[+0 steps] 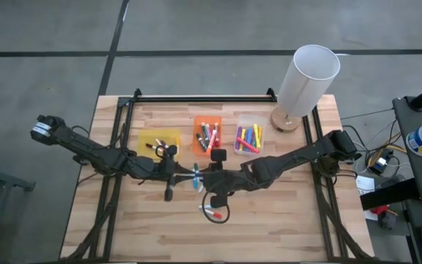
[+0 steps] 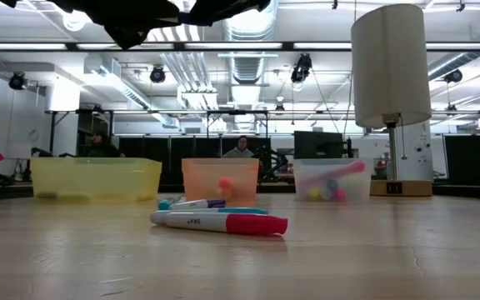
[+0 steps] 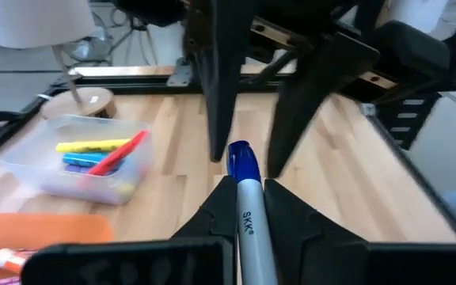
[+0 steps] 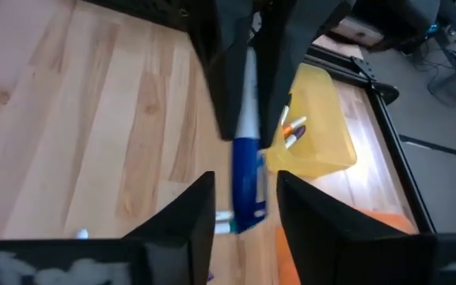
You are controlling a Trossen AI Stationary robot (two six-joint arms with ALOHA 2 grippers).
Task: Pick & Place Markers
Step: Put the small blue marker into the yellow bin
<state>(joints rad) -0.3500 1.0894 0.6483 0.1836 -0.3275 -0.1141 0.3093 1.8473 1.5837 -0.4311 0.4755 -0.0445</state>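
Blue-capped marker (image 3: 244, 186) hangs mid-table between both grippers, long axis running nine to three o'clock: left gripper (image 3: 245, 207) is clamped on its barrel, while right gripper (image 4: 244, 198) straddles the cap, fingers parted.

Two dark, jointed robot arms

Each arm was matte black (the left arm (image 1: 86, 150) had a pale grey base end), ending in tapered black fingers (image 3: 212, 214).
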